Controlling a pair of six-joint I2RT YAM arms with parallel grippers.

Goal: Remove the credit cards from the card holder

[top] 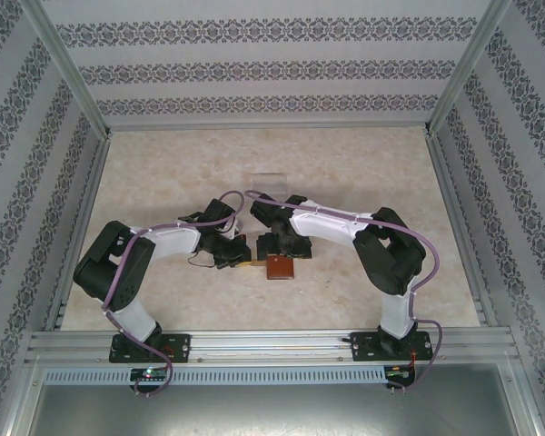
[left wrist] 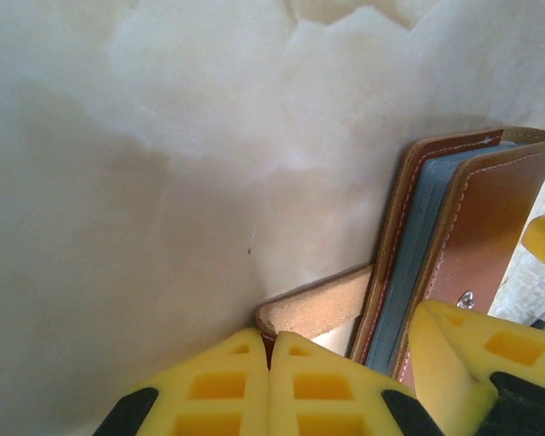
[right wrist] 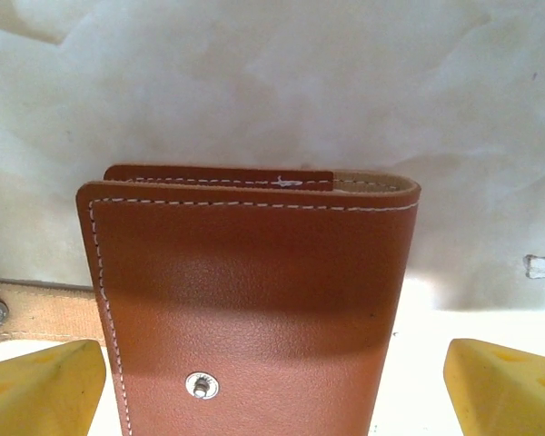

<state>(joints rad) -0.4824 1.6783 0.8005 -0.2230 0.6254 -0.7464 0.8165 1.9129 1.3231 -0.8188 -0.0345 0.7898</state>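
Note:
The card holder [right wrist: 254, 291], a reddish-brown leather wallet, lies folded on the table [top: 345, 182] between the two arms, its snap stud facing the right wrist camera. Its grey-blue inside [left wrist: 422, 245] shows edge-on between the covers. The credit cards are hidden. My left gripper [left wrist: 271, 338] is shut on the wallet's short strap tab [left wrist: 322, 304], pinching its rounded end. My right gripper [right wrist: 272, 386] is open, with one yellow fingertip [right wrist: 41, 386] on each side of the card holder and a gap to the leather on both sides. In the top view the card holder [top: 280, 268] sits just below both grippers.
A clear plastic tray [top: 268, 180] lies on the marble-patterned table behind the grippers. Patterned walls and metal frame rails [top: 445, 236] enclose the table on the left, right and back. The table surface stretches open to the far left and right of the arms.

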